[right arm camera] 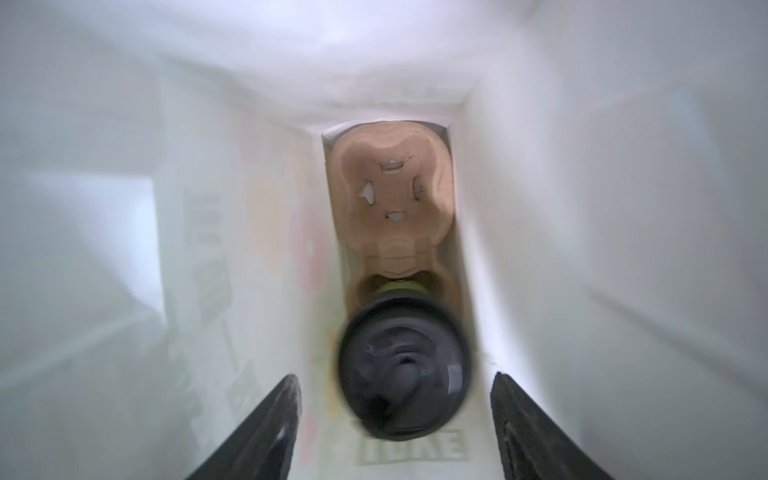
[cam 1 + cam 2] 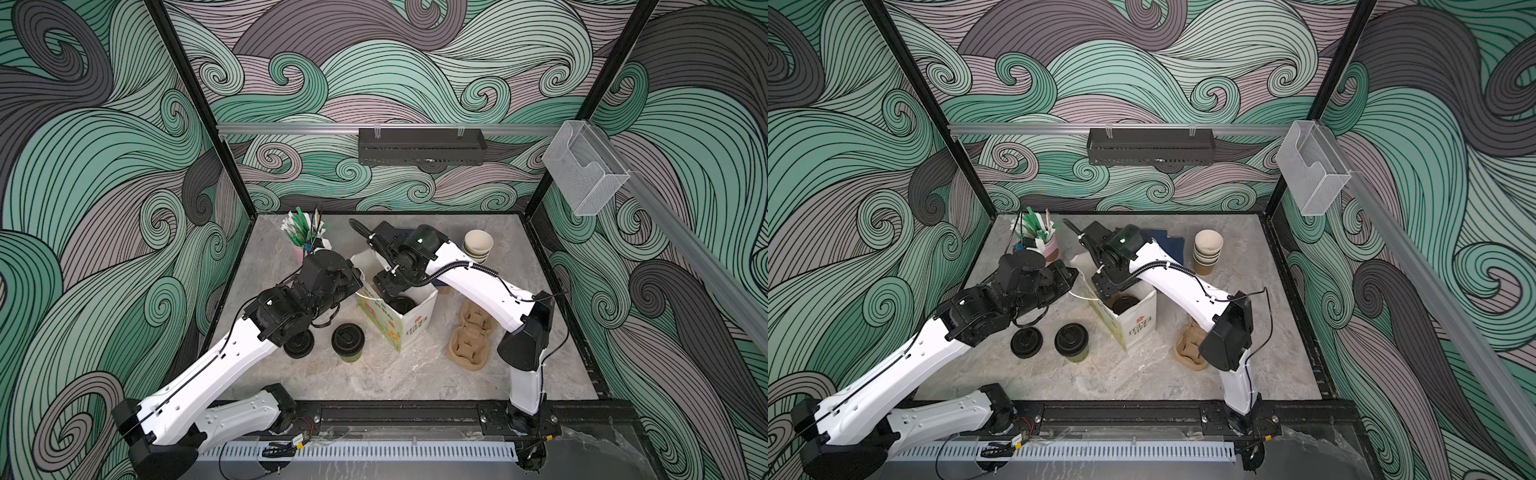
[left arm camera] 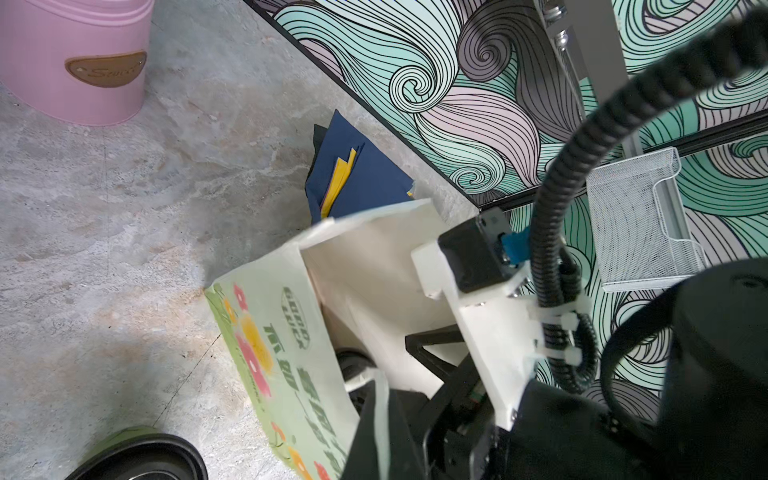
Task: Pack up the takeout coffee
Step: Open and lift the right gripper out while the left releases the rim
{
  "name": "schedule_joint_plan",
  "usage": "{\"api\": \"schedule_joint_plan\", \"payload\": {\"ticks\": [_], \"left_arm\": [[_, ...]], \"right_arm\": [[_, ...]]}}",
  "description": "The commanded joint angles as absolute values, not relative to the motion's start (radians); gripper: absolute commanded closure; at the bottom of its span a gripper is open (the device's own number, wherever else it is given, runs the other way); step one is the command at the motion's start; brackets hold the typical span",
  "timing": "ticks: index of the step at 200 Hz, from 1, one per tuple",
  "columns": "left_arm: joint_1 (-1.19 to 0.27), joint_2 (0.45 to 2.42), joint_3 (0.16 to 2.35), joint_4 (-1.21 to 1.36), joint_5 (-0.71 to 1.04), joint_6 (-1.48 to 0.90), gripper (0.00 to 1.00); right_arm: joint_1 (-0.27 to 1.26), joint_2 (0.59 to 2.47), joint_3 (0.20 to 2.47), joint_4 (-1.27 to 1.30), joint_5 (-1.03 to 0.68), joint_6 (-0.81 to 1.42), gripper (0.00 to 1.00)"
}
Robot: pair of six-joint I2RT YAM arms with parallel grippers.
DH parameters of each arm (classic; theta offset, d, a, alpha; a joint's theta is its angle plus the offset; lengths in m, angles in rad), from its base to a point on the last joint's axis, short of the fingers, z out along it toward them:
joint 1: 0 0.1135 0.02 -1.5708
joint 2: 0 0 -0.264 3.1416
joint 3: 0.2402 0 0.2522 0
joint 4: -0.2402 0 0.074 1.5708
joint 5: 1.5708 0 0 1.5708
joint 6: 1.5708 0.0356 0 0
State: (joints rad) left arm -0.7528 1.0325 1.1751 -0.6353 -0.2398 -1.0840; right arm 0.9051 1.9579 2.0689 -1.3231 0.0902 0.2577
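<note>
One lidded cup [image 1: 405, 374] sits in the carrier [image 1: 390, 187] inside the bag [image 2: 417, 322]; my right jaws straddle it, apart; left jaws pinch the bag open.

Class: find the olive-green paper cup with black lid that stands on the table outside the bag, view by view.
Top view: olive-green cup, left of white printed paper bag.
Top view: the same.
Left wrist: partly cut off, near bag's printed side.
Right wrist: absent.
Landmark: the bag.

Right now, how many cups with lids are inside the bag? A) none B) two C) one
C: one cup sits in the carrier inside the bag; the other cup stands outside on the table.
</note>
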Motion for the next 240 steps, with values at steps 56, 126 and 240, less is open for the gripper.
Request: {"api": "schedule_joint_plan", "payload": {"ticks": [56, 126, 240], "left_arm": [[-0.747, 1.049, 1.198, -0.667, -0.236, -1.059, 0.99], [-0.746, 1.037, 1.371, -0.872, -0.307, -0.941, 0.43], [-0.625, 1.544, 2.015, -1.284, -0.092, -0.166, 0.24]], "right_arm": [[0.91, 1.897, 2.241, -1.348, 0.057, 0.253, 0.26], [0.913, 1.619, 2.229, -1.293, -0.058, 0.221, 0.24], [0.9, 1.027, 1.555, -1.176, 0.463, 0.492, 0.27]]}}
